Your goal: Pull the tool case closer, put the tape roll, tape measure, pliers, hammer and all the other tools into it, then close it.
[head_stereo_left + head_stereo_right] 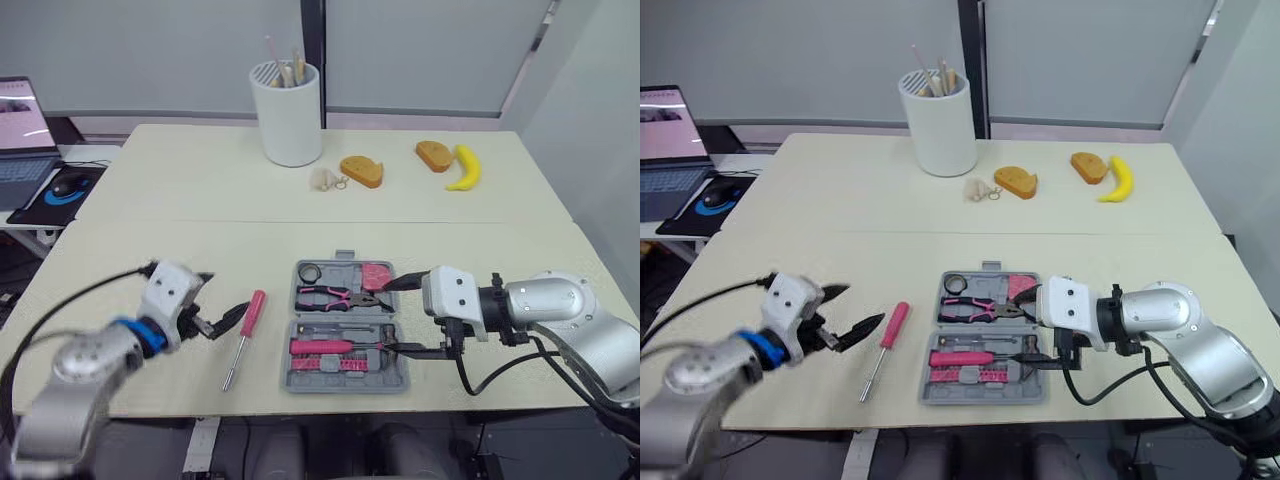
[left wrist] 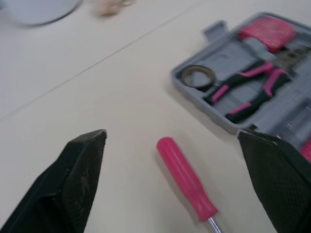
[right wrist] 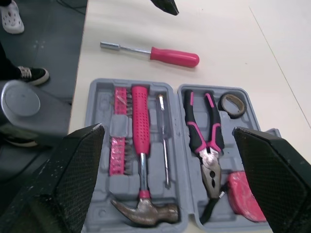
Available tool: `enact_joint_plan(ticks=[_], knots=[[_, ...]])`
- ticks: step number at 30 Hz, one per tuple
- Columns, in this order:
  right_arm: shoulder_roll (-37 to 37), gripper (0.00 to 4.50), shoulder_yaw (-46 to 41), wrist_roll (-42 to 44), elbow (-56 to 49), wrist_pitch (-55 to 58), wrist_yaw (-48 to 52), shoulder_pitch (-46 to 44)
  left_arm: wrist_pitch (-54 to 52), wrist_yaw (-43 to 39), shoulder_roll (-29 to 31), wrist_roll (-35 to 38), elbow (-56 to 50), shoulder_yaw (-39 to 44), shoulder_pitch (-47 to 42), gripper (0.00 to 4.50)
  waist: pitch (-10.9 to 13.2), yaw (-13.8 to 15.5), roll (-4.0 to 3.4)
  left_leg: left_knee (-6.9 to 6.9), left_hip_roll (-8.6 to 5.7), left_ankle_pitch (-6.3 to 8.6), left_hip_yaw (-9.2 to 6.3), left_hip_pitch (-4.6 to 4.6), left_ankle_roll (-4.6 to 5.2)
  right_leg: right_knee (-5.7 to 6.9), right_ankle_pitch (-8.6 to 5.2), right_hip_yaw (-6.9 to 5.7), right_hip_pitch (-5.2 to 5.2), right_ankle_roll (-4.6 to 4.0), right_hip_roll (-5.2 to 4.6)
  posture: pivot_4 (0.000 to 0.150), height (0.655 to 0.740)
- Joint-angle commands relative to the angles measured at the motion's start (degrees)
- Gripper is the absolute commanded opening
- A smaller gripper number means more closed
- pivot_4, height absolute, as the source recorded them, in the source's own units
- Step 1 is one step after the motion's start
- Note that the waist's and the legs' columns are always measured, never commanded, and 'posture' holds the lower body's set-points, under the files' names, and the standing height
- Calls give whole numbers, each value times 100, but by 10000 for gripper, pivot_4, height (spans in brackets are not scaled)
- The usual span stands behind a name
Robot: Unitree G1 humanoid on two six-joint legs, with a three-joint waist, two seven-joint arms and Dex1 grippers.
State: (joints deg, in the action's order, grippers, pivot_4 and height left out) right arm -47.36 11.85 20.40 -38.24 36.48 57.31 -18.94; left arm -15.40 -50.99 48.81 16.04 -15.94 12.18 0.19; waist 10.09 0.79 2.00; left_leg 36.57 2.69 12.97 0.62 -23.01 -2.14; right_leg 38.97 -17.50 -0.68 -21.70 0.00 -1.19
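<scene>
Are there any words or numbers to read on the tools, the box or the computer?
No text here can be read.
Laptop screen: a picture shows on it, too blurred and small to read.
Tool case: plain grey, no words visible.
Tape measure: pink, no label visible.
Screwdriver: plain pink handle, no writing visible.
</scene>
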Motion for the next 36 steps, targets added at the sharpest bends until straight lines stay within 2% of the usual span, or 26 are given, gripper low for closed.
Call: enact_joint_plan(ticks=[1, 4, 6, 10, 13, 17, 22, 25, 28, 30, 36], knots=[[49, 45000, -145, 189, -384, 330, -280, 47, 2975, -1978, 667, -746, 1722, -1013, -1139, 44635, 0, 17, -4, -4, -6, 0, 9, -1, 0, -1, 0, 5, -2, 0, -7, 1500, 7400], [114, 45000, -64, 206, -500, 496, -454, 74, 5448, -3101, 844, -1516, 3744, -2043, -2782, 44635, -1, 46, -4, -9, -7, 1, 23, -13, 0, -4, 1, 9, -20, 0, -6, 1500, 7400], [194, 45000, -30, 239, -568, 607, -573, 65, 6875, -3437, 725, -2112, 5067, -2683, -3818, 44635, -1, 52, -4, -5, -9, 0, 33, -52, 1, 1, 3, 5, -57, 3, 23, 1500, 7400], [323, 45000, 42, 266, -683, 775, -769, 66, 8930, -2965, 296, -3771, 7057, -3828, -5410, 44635, 0, 45, -3, 36, -14, 9, 39, -95, 16, 1, 6, -2, -72, 8, 67, 1500, 7400], [377, 45000, 98, 290, -776, 895, -882, 42, 9577, -2041, -28, -4875, 7743, -4324, -5988, 44635, 0, 21, -1, 35, -11, 13, 42, -95, 23, 1, 6, -2, -72, 9, 68, 1500, 7400], [408, 45000, 81, 387, -912, 1072, -1009, 29, 9865, -483, -291, -6376, 7954, -4939, -6339, 44635, 2, -53, 3, 35, -8, 14, 39, -96, 24, 1, 6, -3, -72, 11, 67, 1500, 7400], [367, 45000, 29, 539, -1094, 1268, -1136, 17, 9316, 2578, -560, -8758, 7871, -6382, -6751, 44635, 2, -91, 5, 40, -9, 13, 22, -92, 23, 9, 10, -4, -67, 20, 67, 1500, 7400], [331, 45000, -12, 626, -1201, 1358, -1201, 53, 8955, 4286, -810, -9791, 8015, -7323, -6990, 44635, -13, -87, -18, 40, -10, 13, 11, -78, 23, 11, 8, 0, -55, 38, 59, 1500, 7400], [248, 45000, -63, 696, -1283, 1388, -1217, 134, 8845, 5548, -1074, -10463, 8169, -8113, -7169, 38745, -40, -46, -65, 40, -11, 10, 10, -71, 25, 16, 5, -6, -44, 70, 42, 1500, 7400], [196, 45000, -68, 685, -1266, 1349, -1209, 152, 8931, 6192, -1162, -10689, 8215, -8451, -7246, 32142, -51, -40, -80, 41, -14, 5, 17, -52, 30, 15, 10, 1, -29, 81, 35, 1500, 7400], [135, 45000, -34, 646, -1195, 1224, -1192, 162, 9583, 7017, -1125, -10629, 8142, -8727, -7290, 12362, -51, -46, -74, 38, -20, 6, 28, -19, 30, 10, 9, 10, 0, 84, 21, 1500, 7400]])
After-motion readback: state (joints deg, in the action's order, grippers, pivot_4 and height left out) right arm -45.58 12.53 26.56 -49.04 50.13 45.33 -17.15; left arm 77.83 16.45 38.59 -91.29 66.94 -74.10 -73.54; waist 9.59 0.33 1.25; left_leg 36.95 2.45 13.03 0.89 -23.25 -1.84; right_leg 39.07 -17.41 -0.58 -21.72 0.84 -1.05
